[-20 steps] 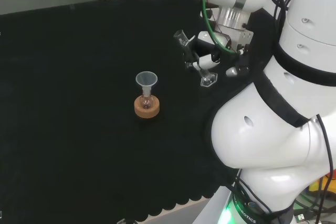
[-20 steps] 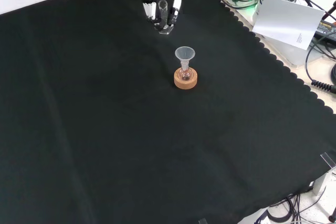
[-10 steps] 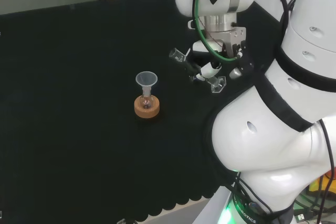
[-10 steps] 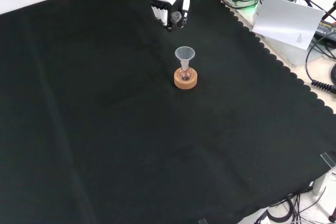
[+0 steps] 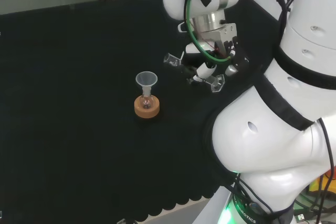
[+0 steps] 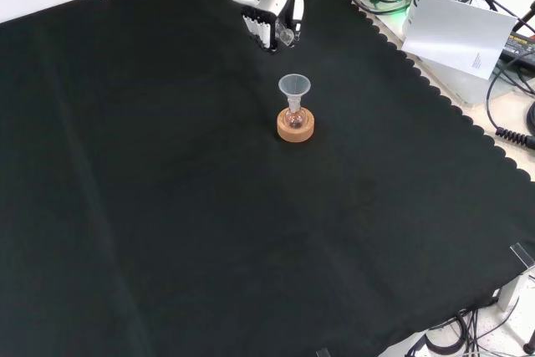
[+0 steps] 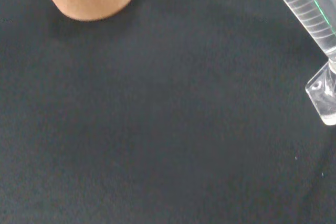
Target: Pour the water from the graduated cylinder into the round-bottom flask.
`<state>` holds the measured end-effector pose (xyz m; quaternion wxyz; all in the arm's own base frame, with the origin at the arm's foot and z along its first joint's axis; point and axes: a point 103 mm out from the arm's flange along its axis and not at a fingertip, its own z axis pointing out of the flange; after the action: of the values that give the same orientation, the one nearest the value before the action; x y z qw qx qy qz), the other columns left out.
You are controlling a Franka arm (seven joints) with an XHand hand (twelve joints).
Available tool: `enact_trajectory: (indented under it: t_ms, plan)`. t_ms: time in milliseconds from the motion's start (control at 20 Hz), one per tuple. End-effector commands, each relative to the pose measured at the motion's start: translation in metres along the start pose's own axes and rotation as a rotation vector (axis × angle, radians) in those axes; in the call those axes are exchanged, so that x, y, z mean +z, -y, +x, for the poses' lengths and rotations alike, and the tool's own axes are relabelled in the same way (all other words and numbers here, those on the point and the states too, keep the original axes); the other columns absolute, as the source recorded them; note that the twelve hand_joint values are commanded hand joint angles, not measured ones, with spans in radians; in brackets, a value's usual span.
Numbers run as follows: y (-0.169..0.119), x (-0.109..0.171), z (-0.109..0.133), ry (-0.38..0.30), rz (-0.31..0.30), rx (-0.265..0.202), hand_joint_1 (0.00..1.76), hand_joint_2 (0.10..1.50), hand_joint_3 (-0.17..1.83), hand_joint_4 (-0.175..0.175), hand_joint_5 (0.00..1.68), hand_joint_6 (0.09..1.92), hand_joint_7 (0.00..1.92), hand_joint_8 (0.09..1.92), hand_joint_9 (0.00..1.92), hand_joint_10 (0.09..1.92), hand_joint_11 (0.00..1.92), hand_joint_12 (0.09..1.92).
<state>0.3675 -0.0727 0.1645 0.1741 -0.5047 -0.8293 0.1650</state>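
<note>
While the black and white hand (image 5: 206, 67) holds the clear graduated cylinder (image 5: 191, 68) with its fingers curled round the tube, the cylinder lies tilted well over in the head view, its open mouth pointing left toward the flask and its flat foot to the right, lifted off the black cloth of the bench (image 5: 68, 129). The small round-bottom glass flask (image 5: 146, 101) sits upright in a cork ring stand (image 5: 146, 107) near the middle of the cloth, with a clear plastic funnel (image 5: 146, 81) set in its neck. In the head view the cylinder's mouth is to the right of the funnel and apart from it, so the pour is probably not yet begun; the water level inside the tube cannot be made out. In the front view the hand (image 6: 269, 22) hangs farther off than the funnel (image 6: 294, 86). To do this step well, the mouth should be carried above the funnel's wide rim before more tilt is added, and then tipped slowly so the stream lands inside the cone. Knocking the funnel would likely tip the light flask off its stand.
</note>
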Motion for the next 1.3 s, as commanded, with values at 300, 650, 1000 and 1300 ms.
enact_trajectory:
  t_ms: [300,650,1000,1300]
  plan:
    - [-0.019,-0.001,0.01,0.089,0.152,0.006,1.13,1.12,-0.01,-0.114,1.01,0.99,1.27,0.32,1.47,0.09,1.36,0.7]
    - [-0.022,-0.006,0.011,0.126,0.182,0.017,1.13,1.12,-0.01,-0.112,1.0,0.99,1.27,0.31,1.47,0.09,1.36,0.69]
    - [-0.025,-0.011,0.016,0.17,0.207,0.024,1.13,1.12,-0.01,-0.111,1.0,0.99,1.27,0.31,1.47,0.09,1.36,0.69]
    - [-0.026,-0.016,0.02,0.207,0.232,0.036,1.13,1.12,-0.01,-0.109,1.0,1.0,1.27,0.31,1.47,0.09,1.37,0.69]
